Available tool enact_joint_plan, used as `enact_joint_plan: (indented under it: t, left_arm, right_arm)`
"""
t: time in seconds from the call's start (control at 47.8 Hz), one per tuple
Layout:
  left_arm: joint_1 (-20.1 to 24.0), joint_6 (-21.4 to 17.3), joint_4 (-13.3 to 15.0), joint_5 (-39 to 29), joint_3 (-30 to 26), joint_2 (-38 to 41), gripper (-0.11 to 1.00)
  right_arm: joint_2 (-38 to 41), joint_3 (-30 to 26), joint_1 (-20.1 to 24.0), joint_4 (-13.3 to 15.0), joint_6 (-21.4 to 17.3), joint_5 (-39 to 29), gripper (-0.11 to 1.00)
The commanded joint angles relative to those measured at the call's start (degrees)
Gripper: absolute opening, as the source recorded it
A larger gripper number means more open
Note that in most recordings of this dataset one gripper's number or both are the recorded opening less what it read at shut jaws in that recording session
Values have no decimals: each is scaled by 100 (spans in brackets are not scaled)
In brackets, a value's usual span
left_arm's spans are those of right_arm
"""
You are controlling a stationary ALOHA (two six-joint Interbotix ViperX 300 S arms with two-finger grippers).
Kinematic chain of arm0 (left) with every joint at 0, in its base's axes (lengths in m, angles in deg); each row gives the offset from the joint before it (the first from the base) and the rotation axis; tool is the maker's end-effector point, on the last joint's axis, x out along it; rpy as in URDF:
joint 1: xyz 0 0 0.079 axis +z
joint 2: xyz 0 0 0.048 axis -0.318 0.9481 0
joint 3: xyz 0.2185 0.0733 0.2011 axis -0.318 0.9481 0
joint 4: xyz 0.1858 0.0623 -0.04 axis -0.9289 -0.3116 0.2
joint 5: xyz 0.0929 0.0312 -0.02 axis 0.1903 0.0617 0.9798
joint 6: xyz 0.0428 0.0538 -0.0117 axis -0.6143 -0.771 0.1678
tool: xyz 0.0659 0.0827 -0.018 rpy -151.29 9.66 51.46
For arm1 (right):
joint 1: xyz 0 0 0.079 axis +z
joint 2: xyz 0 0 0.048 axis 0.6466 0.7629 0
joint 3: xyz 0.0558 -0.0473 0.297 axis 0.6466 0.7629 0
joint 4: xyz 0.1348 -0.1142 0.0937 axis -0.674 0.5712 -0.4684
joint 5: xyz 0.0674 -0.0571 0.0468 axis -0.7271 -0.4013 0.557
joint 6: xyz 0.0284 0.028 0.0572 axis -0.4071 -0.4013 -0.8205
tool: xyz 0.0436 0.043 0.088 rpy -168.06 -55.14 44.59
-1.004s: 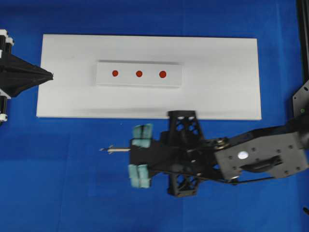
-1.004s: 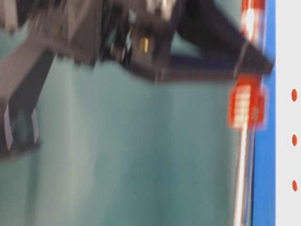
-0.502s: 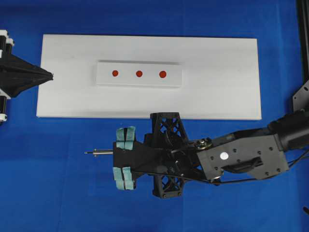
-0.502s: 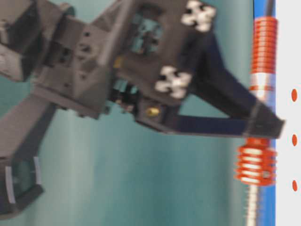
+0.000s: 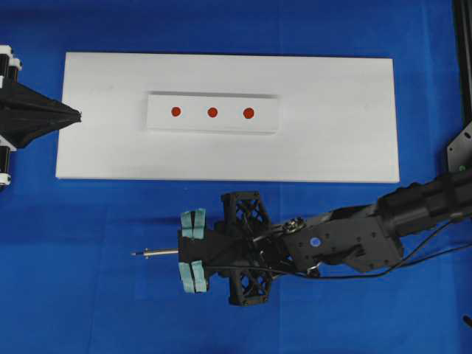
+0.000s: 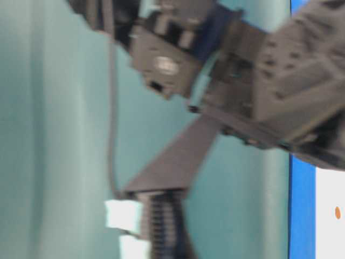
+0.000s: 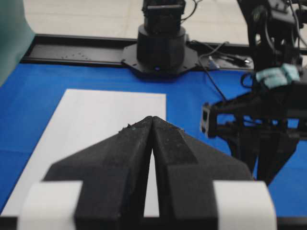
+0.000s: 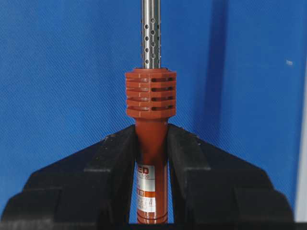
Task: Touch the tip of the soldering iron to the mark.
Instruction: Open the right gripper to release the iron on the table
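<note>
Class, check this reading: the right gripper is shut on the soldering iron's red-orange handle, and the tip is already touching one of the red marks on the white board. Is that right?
Not quite. The right gripper is shut on the soldering iron by its handle, but the tip is over the blue cloth, well short of the white board and its red marks. The overhead view shows it.

A blue cloth point(image 5: 88, 295) covers the whole table. On it lies a large white rectangular board point(image 5: 339, 125), set lengthwise toward the far side in the overhead view. In the table-level view a teal backdrop point(image 6: 54, 108) fills most of the frame. In the left wrist view a pale floor point(image 7: 86, 17) shows beyond the table's black edge rail point(image 7: 72, 48).
</note>
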Motion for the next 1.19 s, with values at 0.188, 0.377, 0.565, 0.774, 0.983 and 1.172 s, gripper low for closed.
enact_joint_plan:
  t: [0.188,0.377,0.565,0.774,0.983,1.172]
  left_arm:
    - [18,-9,-9,35,-44,18,0]
    - [18,-9,0,26,-44,26,0]
    - [18,-9,0,18,-44,26,0]
    - [18,-9,0,18,-44,26,0]
    - [18,-9,0,18,-44,26,0]
    - [18,0,0,9,-44,18,0]
  right_arm:
    - [299,-35,-44,-9,-9,334,6]
    - [387,-35,-44,-9,-18,466,6]
    - [396,-26,-44,-9,-18,554,6]
    - [396,-26,-53,-18,-35,554,7]
    - [396,-26,-44,-18,-193,545,36]
    - [396,-26,-44,-26,-237,527,90]
